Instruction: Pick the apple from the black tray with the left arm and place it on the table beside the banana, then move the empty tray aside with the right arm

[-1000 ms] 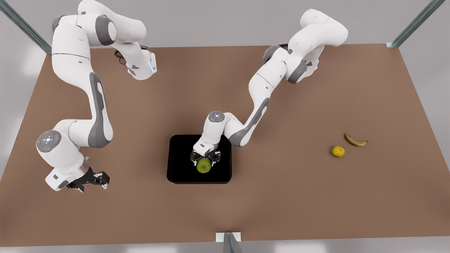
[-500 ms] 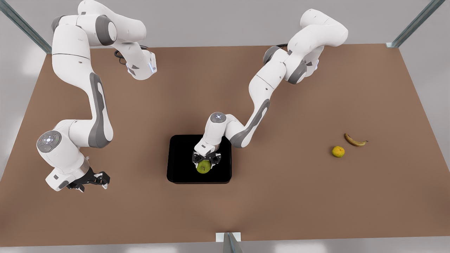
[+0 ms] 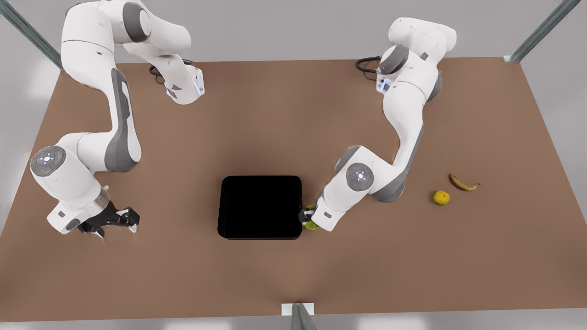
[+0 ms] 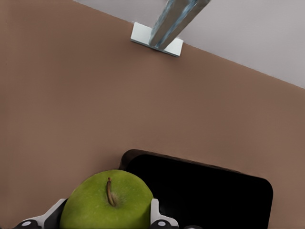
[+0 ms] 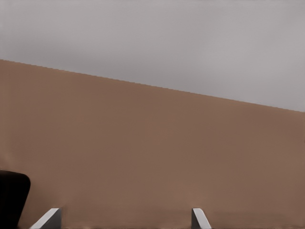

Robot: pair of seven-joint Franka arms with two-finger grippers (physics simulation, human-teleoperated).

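Note:
The green apple [image 3: 312,224] is out of the black tray [image 3: 243,201], just past the tray's edge on the front view's right. My left gripper [image 3: 308,219] is shut on it and hides most of it. In the left wrist view the apple [image 4: 108,202] sits stem-up between the fingers [image 4: 157,218], with the tray [image 4: 214,195] beside it. Nothing lies in the tray. The banana [image 3: 463,183] rests on the table [image 3: 293,128] far to the front view's right. My right gripper [image 3: 120,220] waits open near the front view's left, with the tray's corner [image 5: 12,198] in its wrist view.
A small yellow-orange round fruit [image 3: 441,197] lies just beside the banana, on the tray's side of it. Grey frame posts stand at the table's far corners [image 3: 541,30] and at the middle of the near edge [image 3: 298,316]. Bare tabletop stretches between tray and banana.
The left gripper has lifted the apple off the tray and swung it toward the front view's right, past the tray's edge. The right arm has shifted slightly.

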